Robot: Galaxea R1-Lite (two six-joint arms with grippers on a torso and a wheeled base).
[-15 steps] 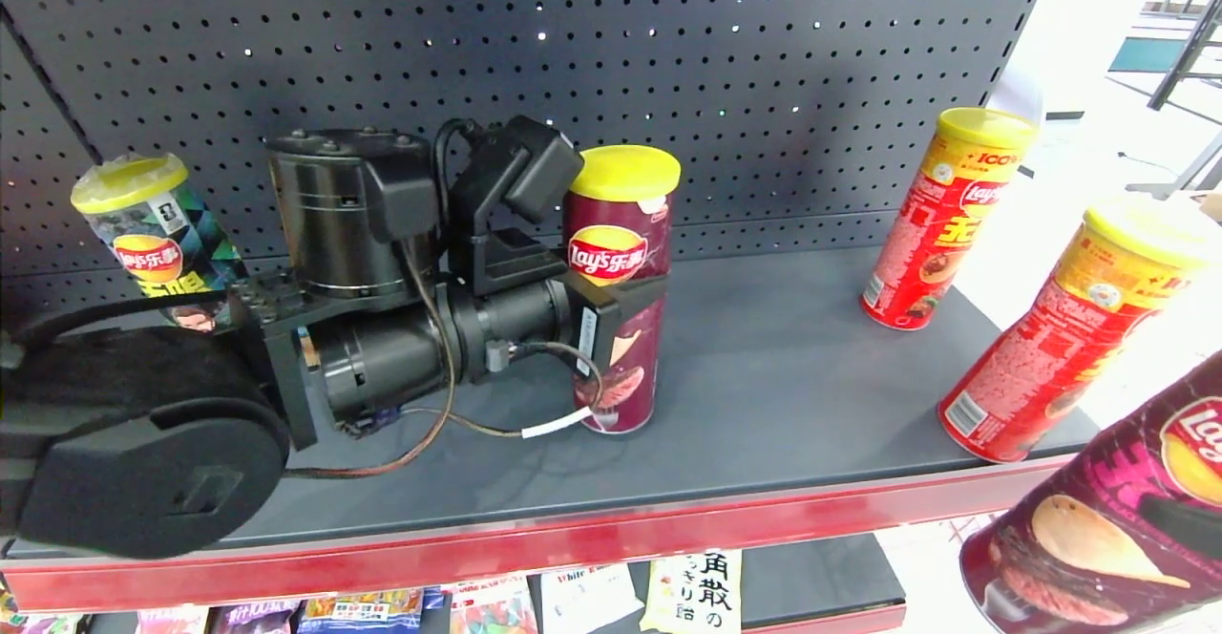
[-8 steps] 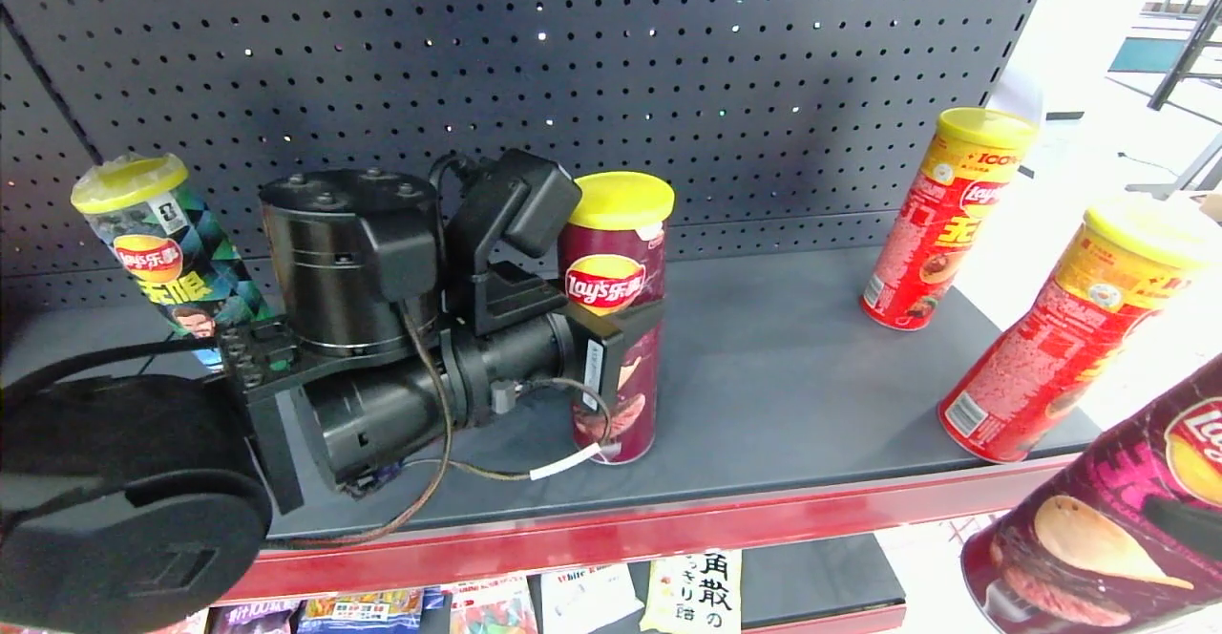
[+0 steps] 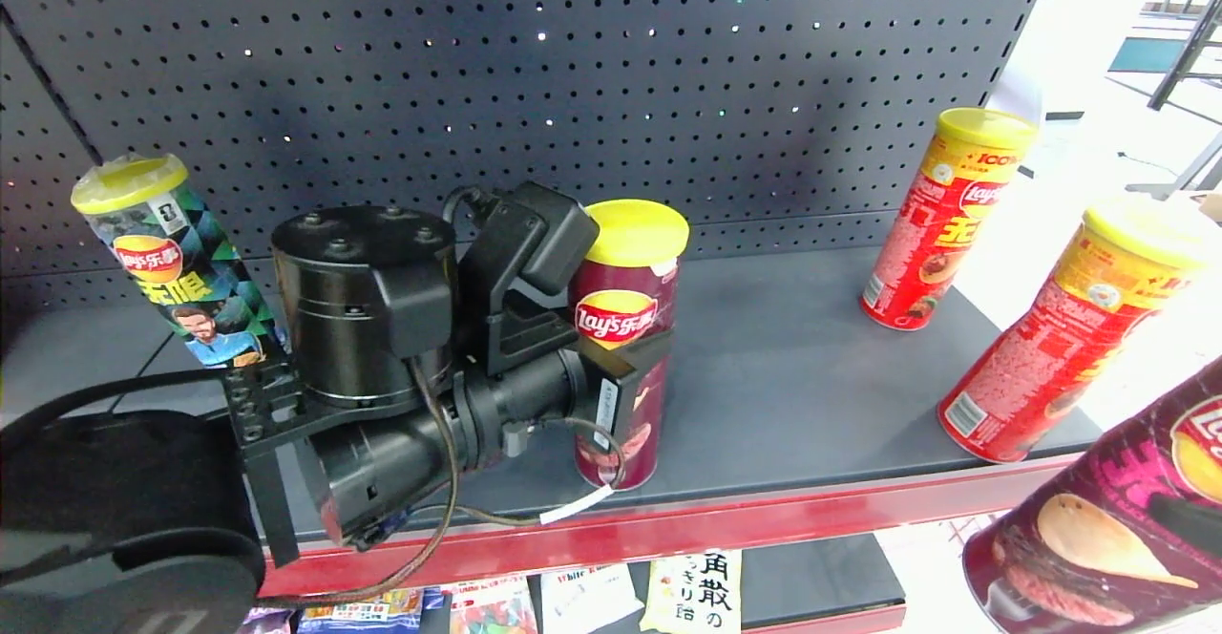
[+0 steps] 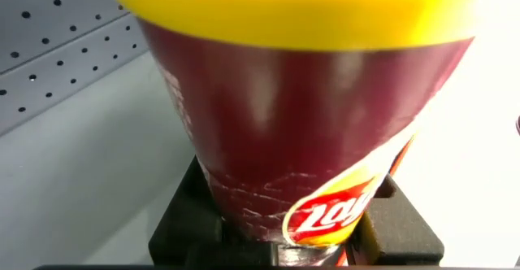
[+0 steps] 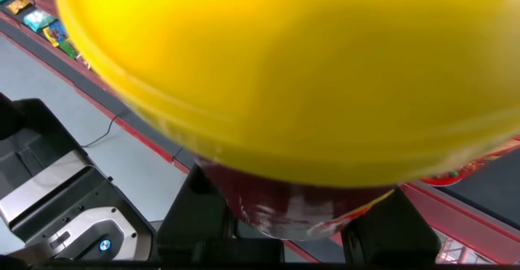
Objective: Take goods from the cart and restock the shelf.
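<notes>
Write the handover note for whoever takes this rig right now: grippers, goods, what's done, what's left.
Left gripper: shut on a maroon can, upright over the front middle of the shelf; cannot tell if it rests there.
Right gripper: shut on a second maroon can, held off the shelf by its front right corner.
Already on the shelf: green can at left, red can back right, another red can front right.
Left to do: release the left can, then probably shelve the right one in the bare middle.
</notes>
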